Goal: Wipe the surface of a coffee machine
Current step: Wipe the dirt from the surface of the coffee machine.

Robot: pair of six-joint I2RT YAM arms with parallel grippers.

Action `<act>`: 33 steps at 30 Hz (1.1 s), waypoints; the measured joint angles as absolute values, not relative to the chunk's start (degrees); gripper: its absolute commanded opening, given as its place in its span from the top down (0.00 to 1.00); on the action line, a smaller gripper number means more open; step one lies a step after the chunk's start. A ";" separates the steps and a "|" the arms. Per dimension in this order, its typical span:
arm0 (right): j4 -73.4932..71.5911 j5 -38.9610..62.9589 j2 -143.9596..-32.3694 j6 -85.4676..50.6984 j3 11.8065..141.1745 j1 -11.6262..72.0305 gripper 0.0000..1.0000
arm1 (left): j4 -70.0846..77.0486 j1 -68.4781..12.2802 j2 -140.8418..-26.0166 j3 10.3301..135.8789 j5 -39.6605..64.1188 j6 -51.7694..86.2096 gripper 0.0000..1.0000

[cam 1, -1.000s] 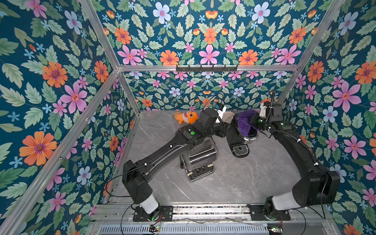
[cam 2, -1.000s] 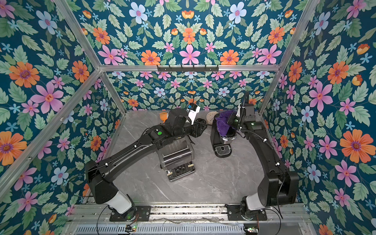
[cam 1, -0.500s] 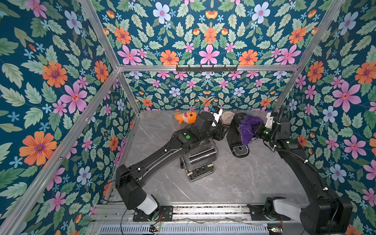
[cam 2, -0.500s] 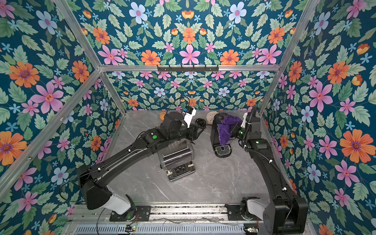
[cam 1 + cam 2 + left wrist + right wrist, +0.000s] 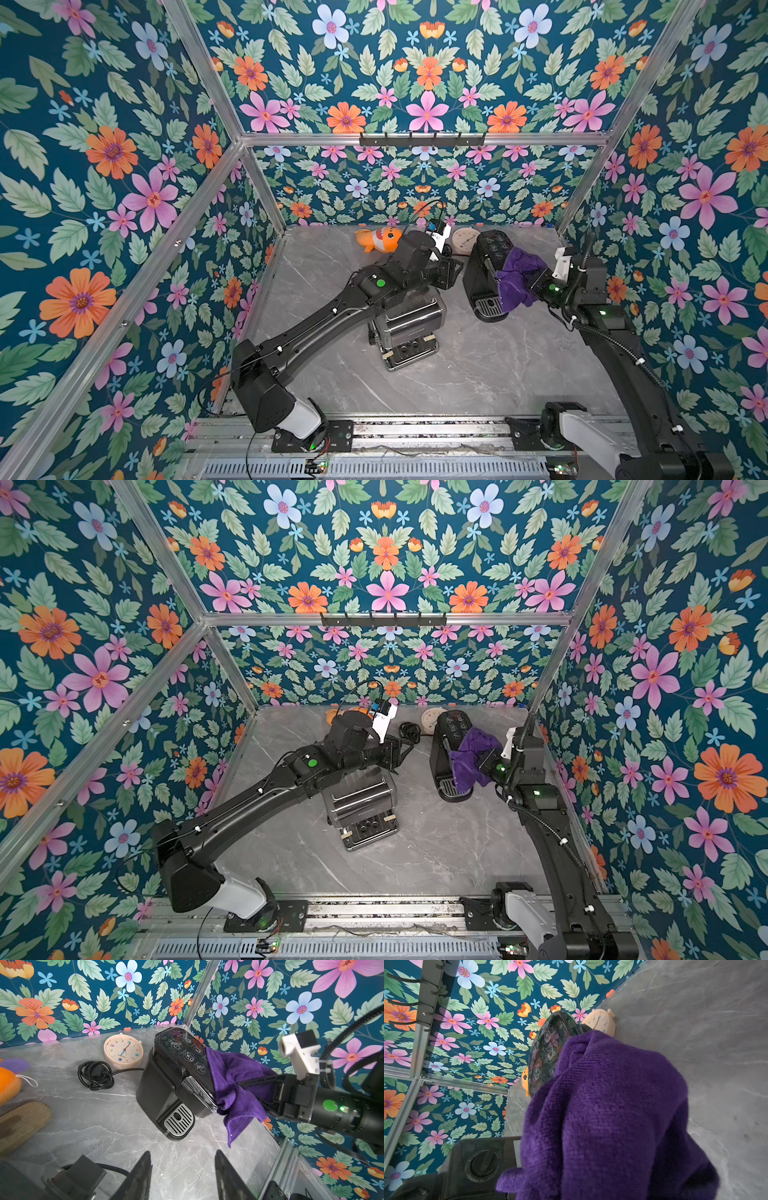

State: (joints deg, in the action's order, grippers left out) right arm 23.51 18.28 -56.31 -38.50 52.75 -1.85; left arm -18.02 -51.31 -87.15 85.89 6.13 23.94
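The black coffee machine (image 5: 482, 266) (image 5: 444, 746) stands at the back right of the table, its glossy icon panel (image 5: 187, 1053) facing up. A purple cloth (image 5: 517, 274) (image 5: 471, 754) (image 5: 234, 1084) (image 5: 612, 1115) drapes over the panel's right and front edge and hangs down that side. My right gripper (image 5: 532, 282) (image 5: 247, 1092) is shut on the cloth, with its fingertips buried in the folds. My left gripper (image 5: 455, 270) (image 5: 182, 1153) hangs open and empty just left of the machine, above the table.
A silver toaster-like appliance (image 5: 409, 328) sits under my left forearm. A cream clock (image 5: 123, 1052), a coiled black cable (image 5: 95, 1075) and an orange fish toy (image 5: 378, 240) lie along the back wall. A brown woven piece (image 5: 22, 1122) lies to the left. The right wall is close behind the machine.
My right gripper has dragged the cloth from the middle of the machine's top toward its front right edge. The left gripper has barely shifted.
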 measured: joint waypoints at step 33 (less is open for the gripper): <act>8.27 44.60 -79.53 -43.31 52.05 -19.84 1.00 | -18.92 -51.31 -90.39 90.39 6.11 25.17 0.50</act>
